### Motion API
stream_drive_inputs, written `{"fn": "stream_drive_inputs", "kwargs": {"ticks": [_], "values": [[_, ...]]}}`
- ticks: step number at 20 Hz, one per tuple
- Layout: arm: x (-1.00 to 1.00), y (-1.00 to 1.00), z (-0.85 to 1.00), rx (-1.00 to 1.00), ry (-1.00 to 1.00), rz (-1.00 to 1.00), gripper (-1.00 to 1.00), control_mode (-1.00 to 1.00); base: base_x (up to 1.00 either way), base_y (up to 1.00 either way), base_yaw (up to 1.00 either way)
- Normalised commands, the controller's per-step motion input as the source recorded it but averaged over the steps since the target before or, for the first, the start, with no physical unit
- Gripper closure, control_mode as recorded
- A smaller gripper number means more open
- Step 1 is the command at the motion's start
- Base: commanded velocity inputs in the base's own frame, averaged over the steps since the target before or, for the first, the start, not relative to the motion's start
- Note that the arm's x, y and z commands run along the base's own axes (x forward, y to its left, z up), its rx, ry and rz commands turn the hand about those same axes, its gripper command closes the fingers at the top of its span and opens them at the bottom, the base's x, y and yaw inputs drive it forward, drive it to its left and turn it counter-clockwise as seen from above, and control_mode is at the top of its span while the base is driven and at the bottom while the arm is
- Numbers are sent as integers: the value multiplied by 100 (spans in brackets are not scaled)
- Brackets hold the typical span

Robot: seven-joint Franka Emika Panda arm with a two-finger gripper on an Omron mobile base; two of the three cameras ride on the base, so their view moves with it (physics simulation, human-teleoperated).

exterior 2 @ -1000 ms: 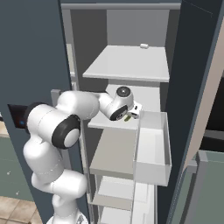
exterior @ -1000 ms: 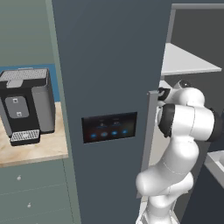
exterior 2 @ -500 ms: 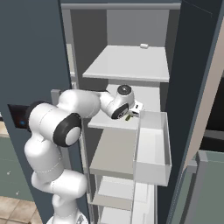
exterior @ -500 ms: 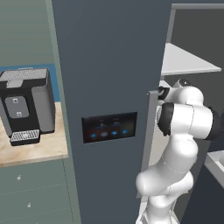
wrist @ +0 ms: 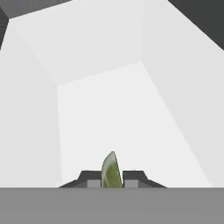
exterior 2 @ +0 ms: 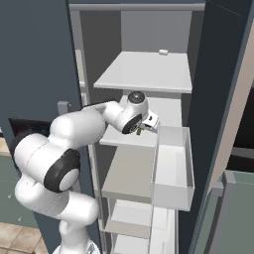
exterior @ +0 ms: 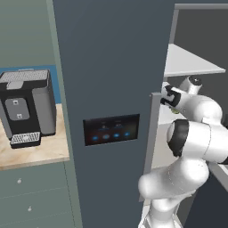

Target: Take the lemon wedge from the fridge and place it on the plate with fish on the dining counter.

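In the left base view, your arm reaches past the fridge [exterior: 111, 89] door edge toward the white shelves; the black coffee machine [exterior: 27, 107] sits on the wooden counter [exterior: 40, 153], apart from the work.

From the right base view, the pincer [exterior 2: 144, 129] hangs just above the open door bin [exterior 2: 172, 166], a speck of yellow-green at its tip.

The hand view shows the lemon wedge [wrist: 111, 172] pinched between both dark fingers [wrist: 134, 176], the white bin below. Judge it light, soft and slippery: hold mid-body, firmly but without crushing, and avoid jerks.
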Motion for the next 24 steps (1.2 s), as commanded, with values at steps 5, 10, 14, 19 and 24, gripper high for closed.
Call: {"fn": "stream_drive_inputs", "kwargs": {"ticks": [5, 10, 14, 19, 24], "values": [[-100, 70, 100, 12, 11, -9, 100, -100, 0, 0, 0], [-100, 96, 37, 1, 24, -8, 100, -100, 0, 0, 0], [-100, 56, 1, -22, -24, -14, 100, -100, 0, 0, 0], [-68, -11, 20, -14, -40, -5, 100, -100, 0, 0, 0], [-100, 1, 33, -3, -36, 0, 100, -100, 0, 0, 0]]}}
